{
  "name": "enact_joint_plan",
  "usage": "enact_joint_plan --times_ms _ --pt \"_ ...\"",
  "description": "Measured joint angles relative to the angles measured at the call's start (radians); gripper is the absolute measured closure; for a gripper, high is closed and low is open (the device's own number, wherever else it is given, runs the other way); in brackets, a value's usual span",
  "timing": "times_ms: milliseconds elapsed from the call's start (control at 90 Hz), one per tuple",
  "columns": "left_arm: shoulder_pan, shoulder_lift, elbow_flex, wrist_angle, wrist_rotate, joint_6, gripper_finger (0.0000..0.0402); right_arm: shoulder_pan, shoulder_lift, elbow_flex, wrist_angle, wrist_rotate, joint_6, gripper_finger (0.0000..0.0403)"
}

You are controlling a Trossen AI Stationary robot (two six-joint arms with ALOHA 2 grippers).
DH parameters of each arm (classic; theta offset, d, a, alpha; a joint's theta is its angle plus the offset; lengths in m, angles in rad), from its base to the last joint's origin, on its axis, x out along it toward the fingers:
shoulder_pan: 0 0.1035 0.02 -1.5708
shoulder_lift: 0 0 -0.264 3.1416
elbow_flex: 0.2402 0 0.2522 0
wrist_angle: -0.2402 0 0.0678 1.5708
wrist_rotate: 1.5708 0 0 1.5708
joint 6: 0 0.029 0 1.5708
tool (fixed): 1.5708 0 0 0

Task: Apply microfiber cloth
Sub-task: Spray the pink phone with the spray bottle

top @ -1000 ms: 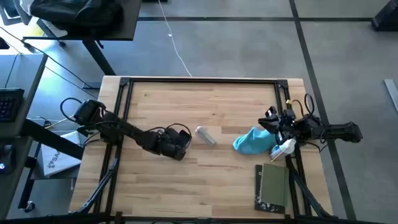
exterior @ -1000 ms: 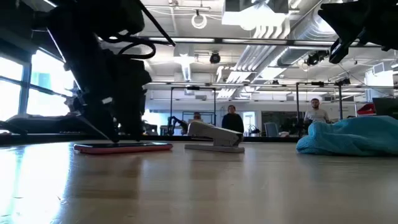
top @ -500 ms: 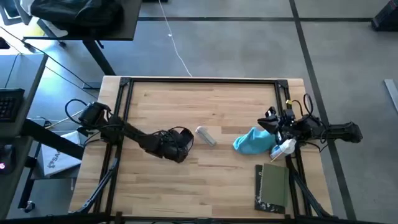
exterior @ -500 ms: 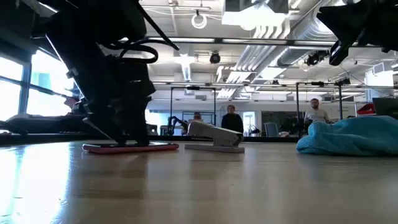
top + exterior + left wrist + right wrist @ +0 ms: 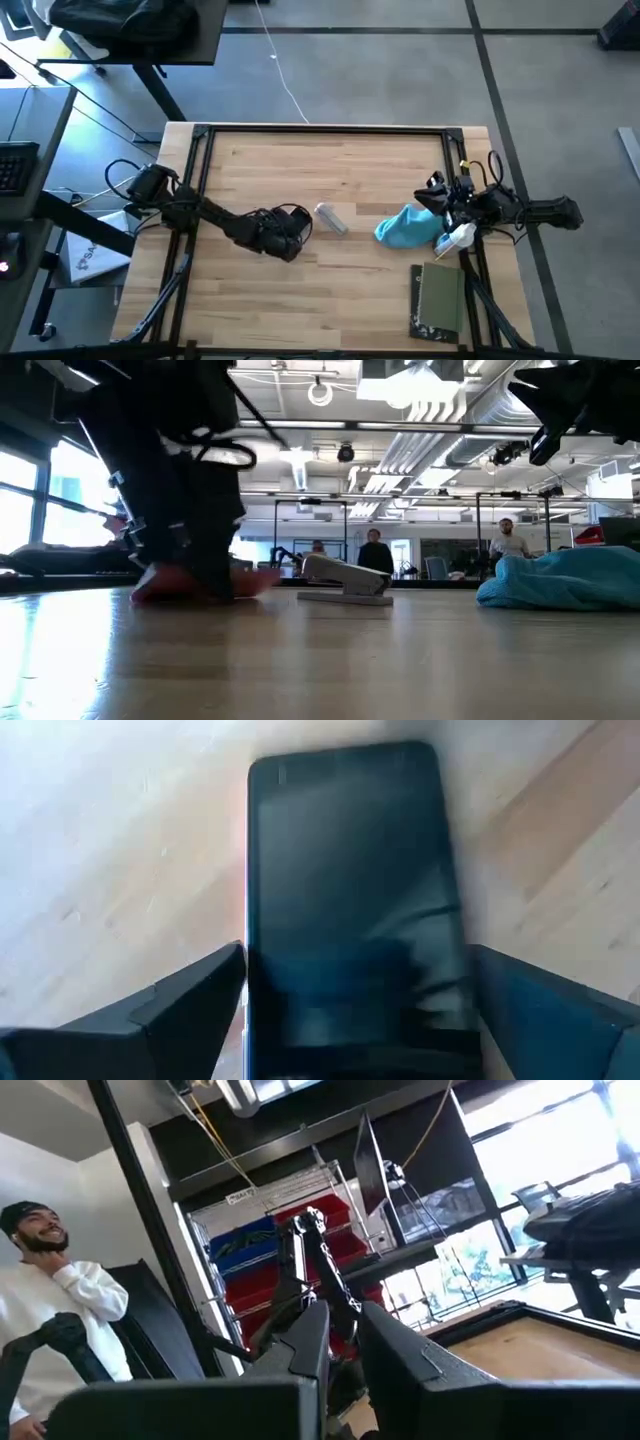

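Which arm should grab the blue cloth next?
Right, probably. The right claw hangs at the cloth's edge and holds nothing. The left claw is far across the table, its fingers on either side of a phone.

Dark phone [image 5: 345, 900], olive book [image 5: 438, 300] (flat), grey oblong [image 5: 331, 218]

the wooden table [image 5: 340, 170] carries a turquoise microfiber cloth [image 5: 405, 228] near its right edge. a dark green book [image 5: 438, 300], a small grey oblong thing [image 5: 330, 218] and a dark phone [image 5: 350, 900] also lie on it.
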Motion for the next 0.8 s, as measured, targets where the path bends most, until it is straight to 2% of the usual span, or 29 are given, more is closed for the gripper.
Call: enact_joint_plan --times_ms 311,622,800 --pt "0.005 0.000 0.002 -0.002 0.012 0.027 0.0014 0.000 0.000 0.000 -0.007 0.004 0.003 0.0292" --pt "0.003 0.011 0.002 0.000 -0.016 0.028 0.0017 0.000 0.000 0.000 -0.011 0.004 0.004 0.0288" --pt "-0.009 0.038 0.005 0.009 -0.046 0.023 0.0056 0.000 0.000 0.000 -0.016 0.004 0.004 0.0288"
